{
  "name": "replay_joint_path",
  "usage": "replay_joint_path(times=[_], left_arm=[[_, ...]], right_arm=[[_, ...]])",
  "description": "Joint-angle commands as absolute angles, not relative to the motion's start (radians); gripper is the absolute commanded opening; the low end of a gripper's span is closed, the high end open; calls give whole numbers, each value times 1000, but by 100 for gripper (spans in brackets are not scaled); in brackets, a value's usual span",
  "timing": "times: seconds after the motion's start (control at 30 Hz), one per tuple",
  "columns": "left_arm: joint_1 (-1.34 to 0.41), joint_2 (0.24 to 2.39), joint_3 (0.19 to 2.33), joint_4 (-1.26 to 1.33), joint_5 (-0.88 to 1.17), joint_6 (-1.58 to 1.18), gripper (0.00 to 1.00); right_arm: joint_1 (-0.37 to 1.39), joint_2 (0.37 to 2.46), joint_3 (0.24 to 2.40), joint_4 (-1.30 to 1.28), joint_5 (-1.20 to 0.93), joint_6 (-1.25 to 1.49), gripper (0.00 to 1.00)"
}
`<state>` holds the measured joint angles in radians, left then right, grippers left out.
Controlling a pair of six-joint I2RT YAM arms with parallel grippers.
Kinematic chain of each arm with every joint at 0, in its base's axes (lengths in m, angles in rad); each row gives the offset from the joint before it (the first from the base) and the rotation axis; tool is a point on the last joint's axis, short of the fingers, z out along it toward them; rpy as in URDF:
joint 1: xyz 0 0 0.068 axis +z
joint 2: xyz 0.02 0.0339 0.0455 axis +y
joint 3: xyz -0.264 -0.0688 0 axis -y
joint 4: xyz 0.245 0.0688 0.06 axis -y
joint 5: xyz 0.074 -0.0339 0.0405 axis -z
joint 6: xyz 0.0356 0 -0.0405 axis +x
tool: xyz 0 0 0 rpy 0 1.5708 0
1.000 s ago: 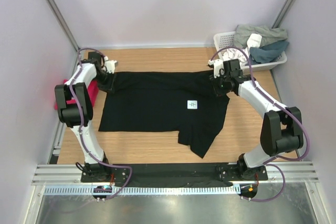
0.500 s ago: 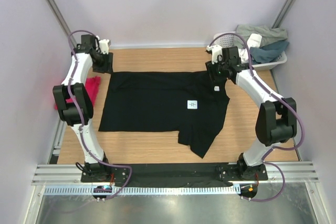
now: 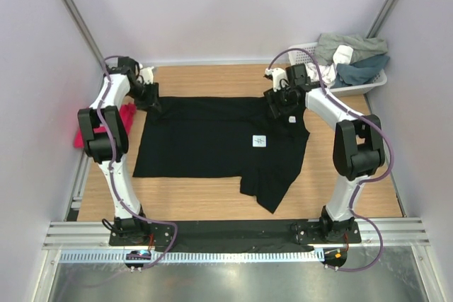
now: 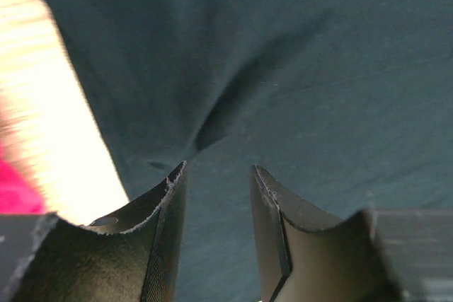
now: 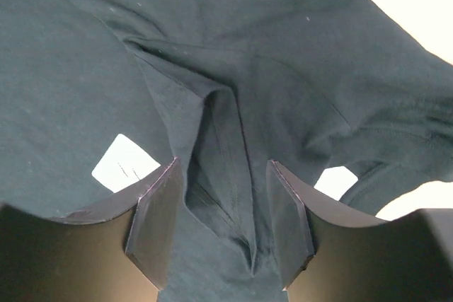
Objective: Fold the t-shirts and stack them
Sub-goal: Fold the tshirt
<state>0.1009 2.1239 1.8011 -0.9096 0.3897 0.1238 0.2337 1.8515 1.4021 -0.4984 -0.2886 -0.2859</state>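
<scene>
The black t-shirt (image 3: 205,139) lies spread flat on the wooden table, with a small white tag (image 3: 260,141) on it. My left gripper (image 3: 151,97) is at its far left corner. In the left wrist view the gripper (image 4: 216,167) is open over the black cloth (image 4: 283,68). My right gripper (image 3: 279,107) is at the shirt's far right part. In the right wrist view the gripper (image 5: 223,164) is open, with a raised ridge of black cloth (image 5: 226,132) between the fingers and white tags (image 5: 124,164) to either side. The pink t-shirt (image 3: 127,114) lies bunched at the table's left edge.
A white latticed basket (image 3: 304,53) at the far right corner holds grey and teal clothes (image 3: 354,58). Metal posts and pale walls enclose the table. A sleeve of the black shirt (image 3: 272,192) sticks out toward the near edge.
Both grippers moved from the shirt's far corners toward the back, then came inward over its far edge. The shirt has barely shifted.
</scene>
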Motion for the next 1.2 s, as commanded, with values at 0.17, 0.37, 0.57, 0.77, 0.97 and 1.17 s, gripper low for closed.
replay_joint_path(times=[0.17, 0.37, 0.57, 0.77, 0.97, 1.17], left_arm=[[91, 2122, 1761, -911, 459, 77, 40], [80, 2097, 1715, -896, 459, 71, 40], [80, 2092, 1700, -885, 453, 67, 40], [80, 2095, 1703, -881, 449, 64, 39], [84, 2095, 1701, -856, 446, 66, 38], [89, 2091, 1697, -825, 449, 58, 38]], right_arm=[[250, 1911, 1485, -486, -359, -290, 59], [271, 1974, 1502, -479, -373, -281, 61], [276, 2029, 1551, -471, -373, -287, 62], [282, 2063, 1595, -472, -368, -288, 24], [331, 2005, 1574, -489, -339, -279, 1], [422, 1919, 1503, -499, -353, -213, 1]])
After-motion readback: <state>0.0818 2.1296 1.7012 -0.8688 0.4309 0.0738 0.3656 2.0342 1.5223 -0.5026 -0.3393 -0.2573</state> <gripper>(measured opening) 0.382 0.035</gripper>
